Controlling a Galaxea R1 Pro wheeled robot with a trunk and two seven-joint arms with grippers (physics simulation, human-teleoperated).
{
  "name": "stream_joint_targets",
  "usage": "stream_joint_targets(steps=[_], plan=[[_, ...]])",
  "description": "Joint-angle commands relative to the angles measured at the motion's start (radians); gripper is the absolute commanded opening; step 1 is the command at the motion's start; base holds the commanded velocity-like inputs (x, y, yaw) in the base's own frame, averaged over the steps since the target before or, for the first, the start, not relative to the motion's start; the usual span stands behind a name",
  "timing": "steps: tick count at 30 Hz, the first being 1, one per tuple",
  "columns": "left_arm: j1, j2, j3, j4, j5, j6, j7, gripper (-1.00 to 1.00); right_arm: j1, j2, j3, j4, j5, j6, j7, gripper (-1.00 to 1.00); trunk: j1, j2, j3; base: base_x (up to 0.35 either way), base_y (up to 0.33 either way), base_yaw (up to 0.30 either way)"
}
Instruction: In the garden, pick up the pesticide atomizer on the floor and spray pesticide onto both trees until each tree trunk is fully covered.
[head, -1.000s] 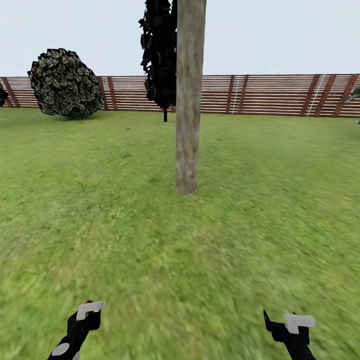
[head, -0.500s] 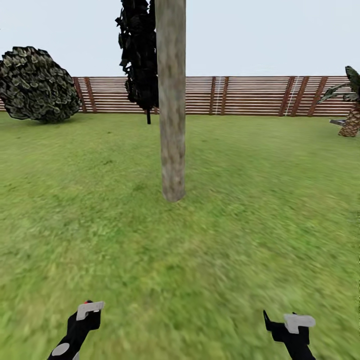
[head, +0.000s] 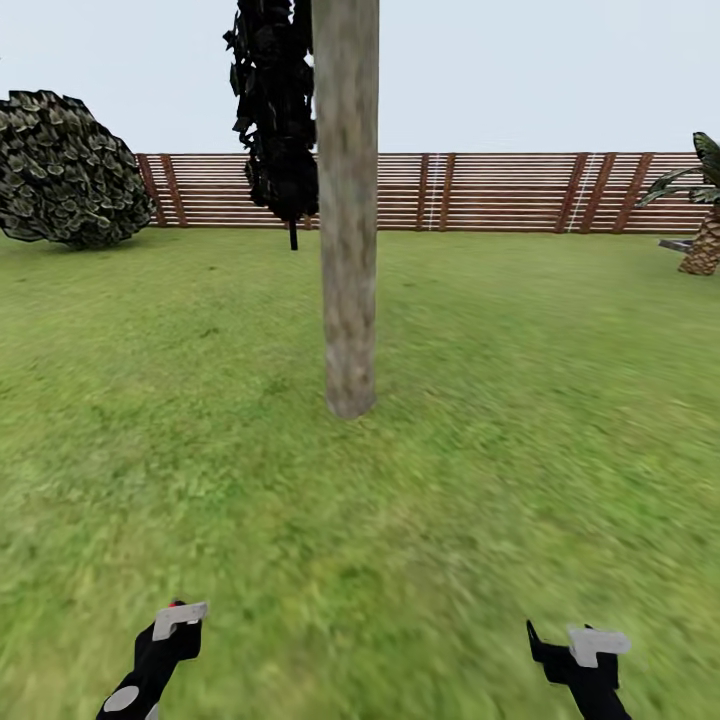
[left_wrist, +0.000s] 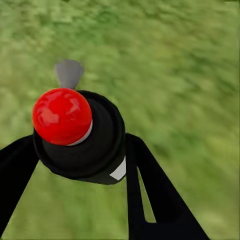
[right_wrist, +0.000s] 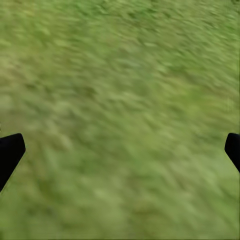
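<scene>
A thick pale grey-beige tree trunk (head: 348, 250) rises from the grass straight ahead, a few steps away. Behind it, near the fence, stands a second tree (head: 275, 110) with dark jagged foliage. At the bottom left of the head view my left gripper (head: 172, 630) is shut on the pesticide atomizer (head: 178, 612). The left wrist view shows the atomizer (left_wrist: 85, 145) as a black bottle with a round red top and a grey nozzle, held between my black fingers (left_wrist: 145, 185). My right gripper (head: 575, 645) hangs open over bare grass, its fingertips (right_wrist: 10, 150) far apart.
A brown slatted fence (head: 500, 190) closes the lawn at the back. A round bush (head: 65, 170) sits at the far left and a palm-like plant (head: 700, 220) at the far right. Open grass (head: 520, 400) lies around the near trunk.
The whole view has shifted: the near trunk now looks a little closer and further left, and the palm-like plant has come into sight. Both arms keep their pose.
</scene>
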Motion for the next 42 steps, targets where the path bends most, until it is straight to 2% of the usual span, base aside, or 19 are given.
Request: stream_joint_targets(steps=[1, 10, 13, 16, 17, 19, 20, 22, 24, 25, 26, 27, 28, 30, 35, 36, 38, 39, 42], plan=[[0.0, 0.0, 0.0, 0.0, 0.0, 0.0, 0.0, -1.0, 0.0, 0.0, 0.0, 0.0, 0.0, 0.0, 0.0, 1.0, 0.0, 0.0, 0.0, 0.315, 0.129, 0.0], [0.0, 0.0, -0.009, -0.001, -0.004, 0.006, 0.0, -1.0, 0.0, 0.001, 0.001, 0.002, 0.001, 0.001, 0.0, 1.0, 0.0, 0.0, 0.0, 0.156, 0.046, 0.0], [0.0, 0.008, -0.014, -0.005, -0.008, 0.009, -0.004, -1.0, 0.0, 0.001, 0.005, -0.001, 0.003, 0.002, 0.002, 1.0, 0.0, 0.0, 0.0, 0.016, 0.003, 0.0], [-0.001, 0.018, -0.017, -0.012, -0.021, 0.024, -0.032, -1.0, 0.0, -0.001, 0.062, -0.011, 0.034, 0.003, 0.011, 1.0, 0.0, 0.0, 0.0, 0.004, 0.001, 0.0], [-0.004, 0.03, -0.017, -0.017, -0.039, 0.032, -0.064, -1.0, -0.001, -0.002, 0.102, -0.024, 0.061, 0.003, 0.014, 1.0, 0.0, 0.0, 0.0, 0.002, 0.0, 0.0], [-0.009, 0.058, -0.017, -0.032, -0.101, 0.042, -0.154, -1.0, 0.0, -0.004, 0.173, -0.061, 0.122, 0.004, 0.02, 1.0, 0.0, 0.0, 0.0, 0.001, 0.0, 0.0], [-0.009, 0.075, -0.017, -0.048, -0.165, 0.046, -0.234, -1.0, 0.0, -0.004, 0.213, -0.087, 0.169, 0.005, 0.033, 1.0, 0.0, 0.0, 0.0, 0.0, 0.0, 0.0], [-0.01, 0.087, -0.016, -0.07, -0.254, 0.048, -0.334, -1.0, -0.001, -0.003, 0.255, -0.109, 0.224, 0.006, 0.089, 1.0, 0.0, 0.0, 0.0, 0.0, 0.0, 0.0], [-0.012, 0.093, -0.015, -0.099, -0.367, 0.049, -0.462, -1.0, -0.024, 0.0, 0.298, -0.122, 0.272, 0.011, 0.272, 1.0, 0.0, 0.0, 0.0, 0.0, 0.0, 0.0], [-0.013, 0.094, -0.015, -0.103, -0.382, 0.049, -0.483, -1.0, -0.033, 0.0, 0.302, -0.123, 0.275, 0.012, 0.307, 1.0, 0.0, 0.0, 0.0, 0.0, 0.0, 0.0], [-0.013, 0.094, -0.015, -0.115, -0.429, 0.049, -0.556, -1.0, -0.072, 0.001, 0.309, -0.124, 0.282, 0.027, 0.415, 1.0, 0.0, 0.0, 0.0, 0.0, 0.0, 0.0], [-0.013, 0.093, -0.015, -0.119, -0.445, 0.049, -0.582, -1.0, -0.086, 0.001, 0.31, -0.124, 0.283, 0.035, 0.45, 1.0, 0.0, 0.0, 0.0, 0.0, 0.0, 0.0], [-0.014, 0.091, -0.014, -0.137, -0.513, 0.049, -0.68, -1.0, -0.14, 0.001, 0.314, -0.124, 0.286, 0.09, 0.567, 1.0, 0.0, 0.0, 0.0, 0.0, 0.0, 0.0], [-0.014, 0.086, -0.014, -0.155, -0.577, 0.05, -0.759, -1.0, -0.183, 0.002, 0.315, -0.124, 0.285, 0.148, 0.649, 1.0, 0.0, 0.0, 0.0, 0.0, 0.0, 0.0], [-0.014, 0.081, -0.016, -0.167, -0.624, 0.05, -0.798, -1.0, -0.219, 0.006, 0.318, -0.123, 0.284, 0.178, 0.718, 1.0, 0.0, 0.0, 0.0, 0.0, 0.0, 0.0], [-0.014, 0.08, -0.016, -0.167, -0.637, 0.05, -0.802, -1.0, -0.222, 0.013, 0.318, -0.123, 0.284, 0.18, 0.747, 1.0, 0.0, 0.0, 0.0, 0.0, 0.0, 0.0], [-0.015, 0.068, -0.019, -0.169, -0.684, 0.05, -0.811, -1.0, -0.227, 0.033, 0.319, -0.123, 0.289, 0.183, 0.859, 1.0, 0.0, 0.0, 0.0, 0.0, 0.0, 0.0], [-0.015, 0.063, -0.027, -0.169, -0.698, 0.05, -0.819, -1.0, -0.227, 0.036, 0.319, -0.123, 0.289, 0.184, 0.886, -1.0, 0.0, 0.0, 0.0, 0.0, 0.0, 0.0], [-0.015, 0.049, -0.057, -0.169, -0.725, 0.052, -0.844, -1.0, -0.228, 0.039, 0.319, -0.124, 0.29, 0.183, 0.928, -1.0, 0.0, 0.0, 0.0, 0.0, 0.0, 0.0]])
